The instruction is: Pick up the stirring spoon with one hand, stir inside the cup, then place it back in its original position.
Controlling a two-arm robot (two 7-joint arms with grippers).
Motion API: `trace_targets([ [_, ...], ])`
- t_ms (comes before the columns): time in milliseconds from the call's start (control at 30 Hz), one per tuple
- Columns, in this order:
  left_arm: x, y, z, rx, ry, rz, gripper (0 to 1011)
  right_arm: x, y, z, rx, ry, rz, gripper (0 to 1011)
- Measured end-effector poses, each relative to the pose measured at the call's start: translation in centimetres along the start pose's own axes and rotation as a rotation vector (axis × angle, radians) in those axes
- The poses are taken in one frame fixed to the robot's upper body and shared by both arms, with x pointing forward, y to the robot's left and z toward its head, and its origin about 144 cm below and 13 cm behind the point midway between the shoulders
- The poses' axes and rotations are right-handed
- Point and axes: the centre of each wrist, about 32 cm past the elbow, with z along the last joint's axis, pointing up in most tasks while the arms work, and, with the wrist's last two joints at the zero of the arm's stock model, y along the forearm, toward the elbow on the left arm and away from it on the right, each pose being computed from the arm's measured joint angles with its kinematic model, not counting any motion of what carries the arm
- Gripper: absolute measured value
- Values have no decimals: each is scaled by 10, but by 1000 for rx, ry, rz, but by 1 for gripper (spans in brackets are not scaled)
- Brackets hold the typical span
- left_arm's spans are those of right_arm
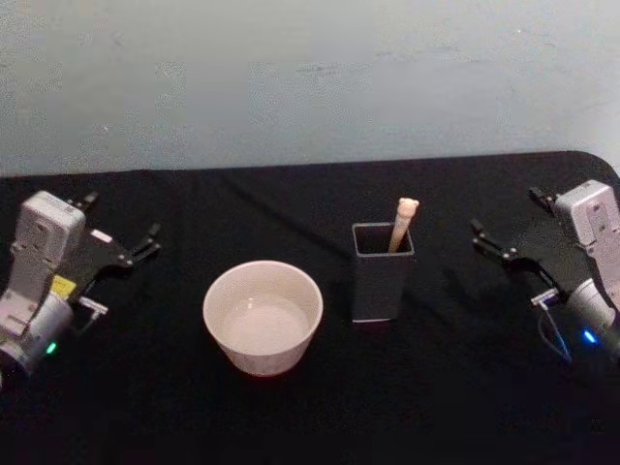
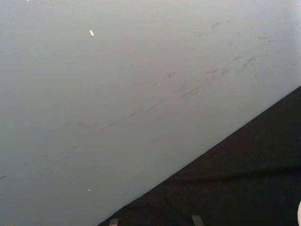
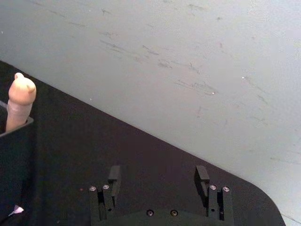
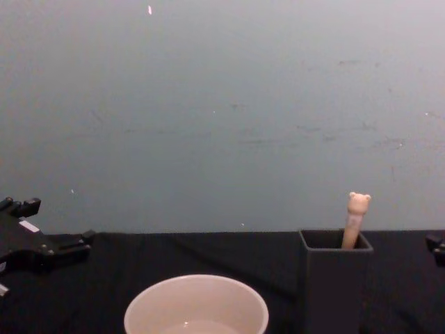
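Observation:
The stirring spoon [image 1: 402, 225] stands upright in the dark grey square holder [image 1: 381, 276], its original position. Only its cream handle and bear head [image 4: 357, 216] stick out above the rim. The wide cream cup [image 1: 262, 315] sits on the black table to the left of the holder [image 4: 334, 278]. My right gripper [image 1: 509, 215] hovers open to the right of the holder, well apart from it. In the right wrist view its fingers [image 3: 201, 174] are spread, with the spoon [image 3: 21, 94] farther off. My left gripper [image 1: 121, 221] hovers open at the far left, away from the cup [image 4: 196, 306].
A black cloth [image 1: 310, 417] covers the table, and a pale grey-blue wall [image 1: 310, 77] rises just behind its back edge. The table's rounded back right corner [image 1: 601, 160] lies behind the right arm. Bare cloth lies in front of the cup and holder.

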Motion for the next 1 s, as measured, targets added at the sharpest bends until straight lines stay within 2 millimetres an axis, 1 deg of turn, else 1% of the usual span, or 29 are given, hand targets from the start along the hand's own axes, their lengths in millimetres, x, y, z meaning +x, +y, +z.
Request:
trace_targets([
  [1000,0,0,0,0,0,0,1001,0,0,0,0,0,0,1002],
])
